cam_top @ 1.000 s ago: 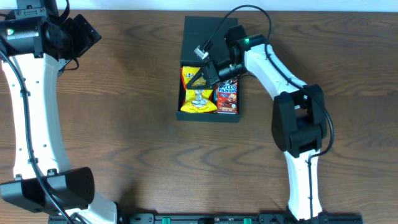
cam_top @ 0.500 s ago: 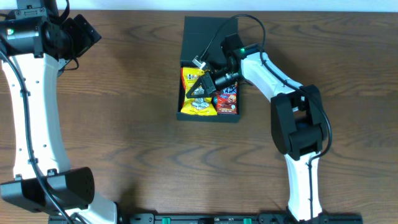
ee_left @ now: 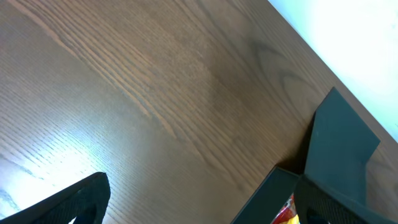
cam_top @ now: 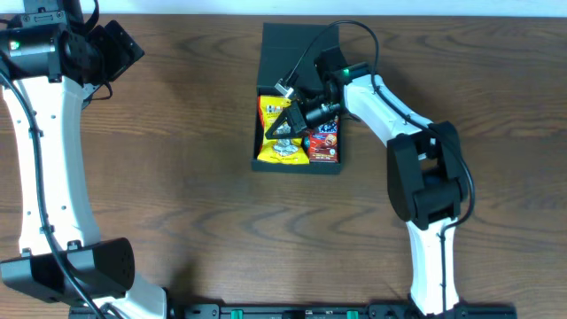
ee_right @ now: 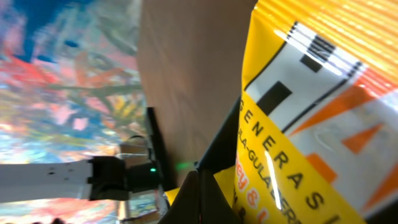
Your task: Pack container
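Note:
The dark container [cam_top: 289, 51] sits at the table's far middle, its flap lid open toward the back. Inside lie yellow snack packs [cam_top: 283, 149] on the left and a red Hello Panda box [cam_top: 325, 142] on the right. My right gripper [cam_top: 283, 125] is shut, its closed tips down among the yellow packs; the right wrist view shows the tips [ee_right: 199, 188] together beside a yellow pack [ee_right: 298, 118]. My left gripper [cam_top: 124, 44] is open and empty at the far left. In the left wrist view its fingers [ee_left: 199, 206] frame bare table, with the container [ee_left: 339, 140] at the right.
The brown wooden table [cam_top: 177, 177] surrounds the container. The right arm [cam_top: 390, 97] reaches in from the right, its cable arching over the lid. The left arm [cam_top: 35, 151] stands along the left edge.
My right gripper has moved a little down and left, deeper over the yellow packs, then held still. The left arm has not moved.

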You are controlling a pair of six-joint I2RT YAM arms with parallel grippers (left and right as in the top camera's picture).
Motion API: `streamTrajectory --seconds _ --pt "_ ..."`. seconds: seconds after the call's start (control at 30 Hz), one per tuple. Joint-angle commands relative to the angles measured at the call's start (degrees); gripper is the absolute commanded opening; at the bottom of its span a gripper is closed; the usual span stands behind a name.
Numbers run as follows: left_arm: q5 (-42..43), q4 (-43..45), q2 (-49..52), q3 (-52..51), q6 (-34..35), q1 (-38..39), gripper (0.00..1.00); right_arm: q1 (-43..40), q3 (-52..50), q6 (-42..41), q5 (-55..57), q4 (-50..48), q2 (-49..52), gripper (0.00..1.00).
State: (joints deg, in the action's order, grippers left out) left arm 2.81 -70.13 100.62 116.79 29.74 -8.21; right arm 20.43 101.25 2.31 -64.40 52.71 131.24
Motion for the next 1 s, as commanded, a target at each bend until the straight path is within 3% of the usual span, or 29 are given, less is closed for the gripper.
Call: streamTrajectory --seconds 0.0,0.2,0.4,0.53,0.67,0.83,0.97 --pt "-0.42 -0.15 0.24 0.26 -1.05 -0.24 0.95 0.61 1.68 0.2 8.59 0.35 -5.05 0.02" --pt "-0.46 0.04 0.24 0.26 -1.05 -0.24 0.95 4.22 1.73 1.55 26.99 1.55 -11.5 0.02" --pt "-1.49 0.0 0.24 0.17 -1.09 -0.24 0.95 9.66 1.66 1.97 40.65 1.44 -10.93 0.02" --pt "-2.25 0.0 0.26 -0.39 -1.49 -0.24 0.95 11.89 1.7 -2.32 53.27 0.46 -10.93 0.01" --pt "-3.41 -0.15 0.33 -0.44 -1.49 -0.24 0.95 11.26 2.86 -1.6 48.5 1.68 -11.02 0.01" --pt "-3.43 -0.04 0.33 -0.44 -1.46 -0.24 0.95 8.09 5.14 -1.55 33.57 4.61 -11.02 0.01" --pt "-3.43 -0.15 0.33 -0.44 -1.49 -0.24 0.95 6.75 5.07 5.29 20.87 5.62 -10.99 0.01"
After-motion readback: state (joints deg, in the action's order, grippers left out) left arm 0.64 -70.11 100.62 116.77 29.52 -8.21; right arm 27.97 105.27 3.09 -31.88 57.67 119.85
